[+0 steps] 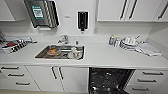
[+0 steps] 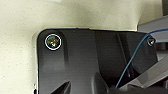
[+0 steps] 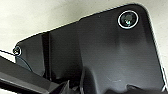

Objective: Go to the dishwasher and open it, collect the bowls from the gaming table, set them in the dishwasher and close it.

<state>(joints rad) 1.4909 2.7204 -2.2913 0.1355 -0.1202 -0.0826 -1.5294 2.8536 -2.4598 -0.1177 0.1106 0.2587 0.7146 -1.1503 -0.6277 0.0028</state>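
From my seat the head camera looks down on a white table [image 1: 100,56] along a kitchen wall. At far left lies a tray [image 1: 13,46] of small dark and red items, too blurred for me to name. Above it a steel towel dispenser [image 1: 42,12] hangs on the wall. Next comes the sink [image 1: 41,53], a steel basin set into the table, with a tap [image 1: 64,39] behind it and an orange-brown item [image 1: 53,51] and some pale dishes [image 1: 74,53] inside. A black soap dispenser [image 1: 82,20] sits on the wall just right of the tap. Further right, bottles [image 1: 113,40] stand beside a stack of white plates [image 1: 128,43], with a folded cloth [image 1: 147,50] just past them. White drawers [image 1: 15,75] and cupboard doors [image 1: 65,78] run under the table. The dishwasher [image 1: 107,80] is below the table, right of the sink cupboard; it stands open and shows a dark interior. Both wrist cameras show dark robot hardware over a pale floor [image 2: 17,50], and I cannot tell how either set of fingers stands.
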